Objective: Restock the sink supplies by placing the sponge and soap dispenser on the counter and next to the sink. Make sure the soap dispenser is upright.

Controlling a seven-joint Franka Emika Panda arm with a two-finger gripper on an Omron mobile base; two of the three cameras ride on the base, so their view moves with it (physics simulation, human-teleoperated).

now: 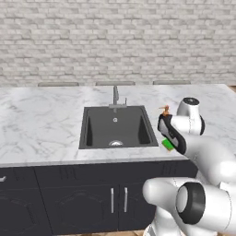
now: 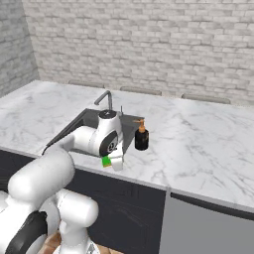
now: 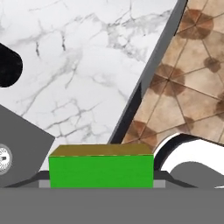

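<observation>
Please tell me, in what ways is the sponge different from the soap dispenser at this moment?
The sponge is a flat bright green block with a yellowish layer; the soap dispenser is a round black bottle with an orange pump. The sponge sits between the fingers of the pincer by the counter's front edge; the soap dispenser stands upright and free on the counter. Both are right of the sink.

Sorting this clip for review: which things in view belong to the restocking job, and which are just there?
Job:
- sponge, in the hand
- soap dispenser, upright by the sink
- counter

Just there:
- faucet
- brick wall
- tiled floor
</observation>
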